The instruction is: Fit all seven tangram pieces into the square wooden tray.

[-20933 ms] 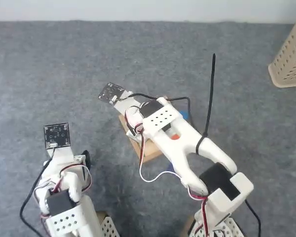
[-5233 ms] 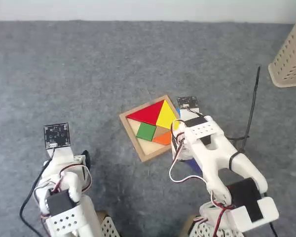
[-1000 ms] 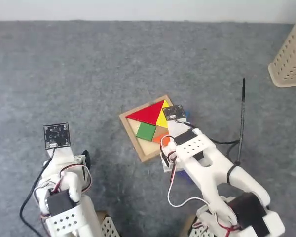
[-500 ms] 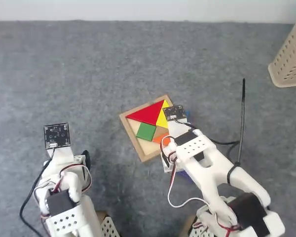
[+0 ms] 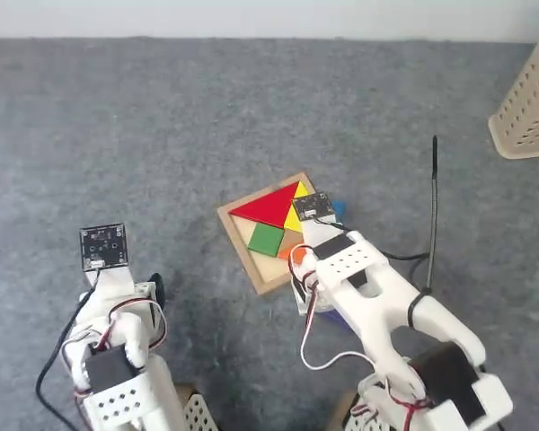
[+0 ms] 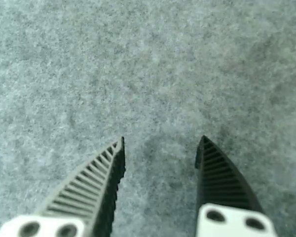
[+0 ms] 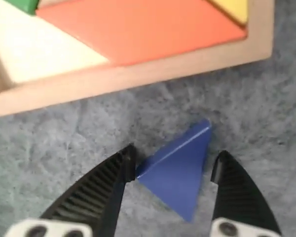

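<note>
Square wooden tray (image 5: 242,255) lies mid grey carpet (image 5: 117,135), turned cornerwise. Seated inside: red triangle (image 5: 269,208), yellow triangle (image 5: 298,217), green square (image 5: 266,239), orange piece (image 7: 138,29), pale wood-coloured piece (image 7: 34,54). Blue triangle piece (image 7: 180,168) flat on carpet outside tray, just beside rim on orange piece's side. Right pincer (image 7: 175,152) spread, one finger either side of blue triangle, low over carpet. Left pincer (image 6: 162,143) spread above bare carpet, well apart from tray.

Grey carpet (image 5: 162,135) meets a pale wall (image 5: 251,18); a beige basket (image 5: 528,99) stands nearby.
</note>
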`<state>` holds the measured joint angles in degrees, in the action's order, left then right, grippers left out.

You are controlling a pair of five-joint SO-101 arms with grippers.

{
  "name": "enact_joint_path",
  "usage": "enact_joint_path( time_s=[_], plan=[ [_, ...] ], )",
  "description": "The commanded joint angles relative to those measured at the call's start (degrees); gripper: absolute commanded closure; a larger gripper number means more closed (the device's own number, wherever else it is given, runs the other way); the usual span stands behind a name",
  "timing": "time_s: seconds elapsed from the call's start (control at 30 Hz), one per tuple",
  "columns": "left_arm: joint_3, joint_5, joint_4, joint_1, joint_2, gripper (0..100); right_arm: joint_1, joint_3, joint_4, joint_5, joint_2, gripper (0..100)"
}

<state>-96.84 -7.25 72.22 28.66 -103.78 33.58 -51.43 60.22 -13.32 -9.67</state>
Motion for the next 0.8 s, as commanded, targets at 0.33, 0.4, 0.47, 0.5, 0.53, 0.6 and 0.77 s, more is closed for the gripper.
enact_joint_path(
  time_s=[0.33, 0.4, 0.47, 0.5, 0.53, 0.6, 0.77],
  plan=[
    [0.3, 0.5, 0.2, -0.1, -0.6, 77, -0.1, 0.6, 3.2, 5.5, 2.1, 79.1],
    [0.3, 0.5, 0.2, -0.1, -0.6, 77, -0.1, 0.6, 2.5, 5.6, 2.0, 84.8],
    [0.3, 0.5, 0.2, -0.1, -0.6, 77, -0.1, 0.6, 1.5, 7.7, 2.0, 89.7],
    [0.3, 0.5, 0.2, -0.1, -0.6, 77, -0.1, 0.6, 1.3, 9.3, 2.0, 91.6],
    [0.3, 0.5, 0.2, -0.1, -0.6, 77, -0.2, 0.6, 1.2, 10.5, 2.0, 93.1],
    [0.3, 0.5, 0.2, -0.1, -0.6, 77, -0.4, 0.6, 1.2, 11.1, 1.8, 94.1],
    [0.3, 0.5, 0.2, -0.1, -0.6, 77, -0.5, 0.7, 1.2, 14.8, 1.5, 94.3]
  ],
)
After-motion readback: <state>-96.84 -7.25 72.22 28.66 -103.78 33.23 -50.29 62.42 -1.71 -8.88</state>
